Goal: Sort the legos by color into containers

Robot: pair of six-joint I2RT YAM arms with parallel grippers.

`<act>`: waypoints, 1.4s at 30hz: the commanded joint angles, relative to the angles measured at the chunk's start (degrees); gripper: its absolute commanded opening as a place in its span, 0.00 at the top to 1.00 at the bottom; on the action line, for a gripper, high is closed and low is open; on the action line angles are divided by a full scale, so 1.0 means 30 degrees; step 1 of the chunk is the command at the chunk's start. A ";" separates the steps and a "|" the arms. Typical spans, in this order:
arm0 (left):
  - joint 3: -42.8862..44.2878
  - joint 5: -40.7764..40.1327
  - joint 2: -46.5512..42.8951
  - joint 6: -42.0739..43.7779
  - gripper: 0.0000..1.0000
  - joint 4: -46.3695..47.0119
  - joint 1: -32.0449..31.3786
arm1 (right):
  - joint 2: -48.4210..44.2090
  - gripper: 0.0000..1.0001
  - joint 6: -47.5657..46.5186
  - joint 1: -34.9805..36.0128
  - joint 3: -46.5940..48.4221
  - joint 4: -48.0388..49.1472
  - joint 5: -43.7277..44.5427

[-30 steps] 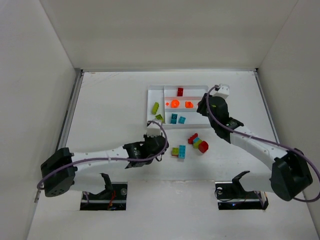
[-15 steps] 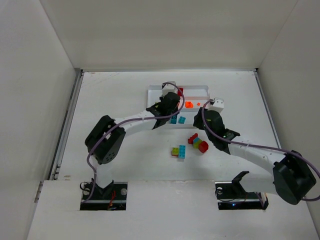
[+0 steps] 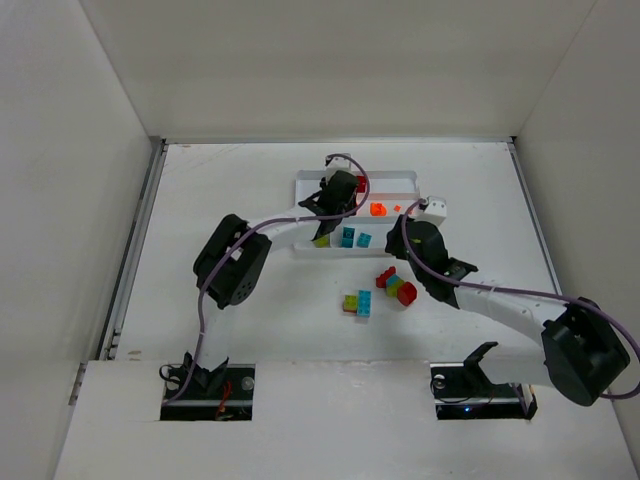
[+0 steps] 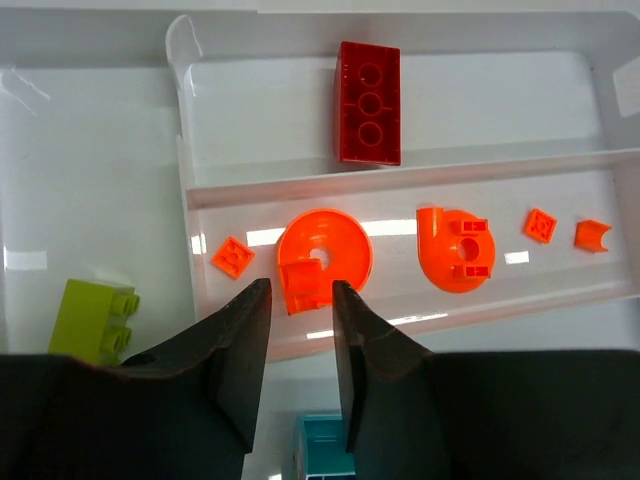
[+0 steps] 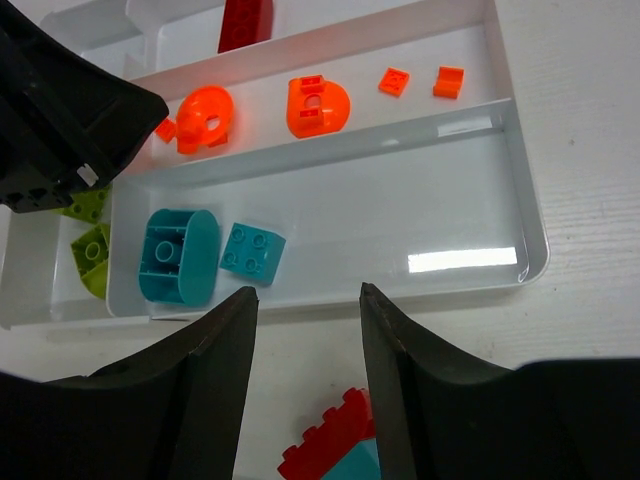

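Observation:
The white tray holds a red brick in its far section. Orange pieces, one a round disc, lie in the middle section, teal bricks in the near one, and lime bricks in the tall left section. My left gripper hovers over the orange section, open and empty. My right gripper is open and empty just in front of the tray, above a loose red brick.
Loose bricks lie on the table in front of the tray: a red brick, a red round piece with a green-and-teal one beside it, and a lime-and-teal cluster. White walls enclose the table.
My left arm swung from the table's front up over the tray and has edged a little further back. My right gripper drew back from the tray's right end toward the loose bricks.

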 commanded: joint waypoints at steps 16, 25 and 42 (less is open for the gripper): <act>-0.7964 -0.0221 -0.9022 -0.0886 0.65 0.2114 -0.1047 | -0.0711 0.74 -0.0859 0.3892 0.0777 -0.0189 0.0674; -1.4416 -0.0398 -1.5473 -0.2964 0.64 0.0067 -0.2074 | -0.2149 0.33 0.3707 1.0805 0.0451 -0.7273 0.3719; -1.7963 0.0042 -1.8932 -0.5925 0.61 -0.0346 -0.4154 | 0.2390 0.34 0.7023 1.2218 0.2738 -1.1033 0.3430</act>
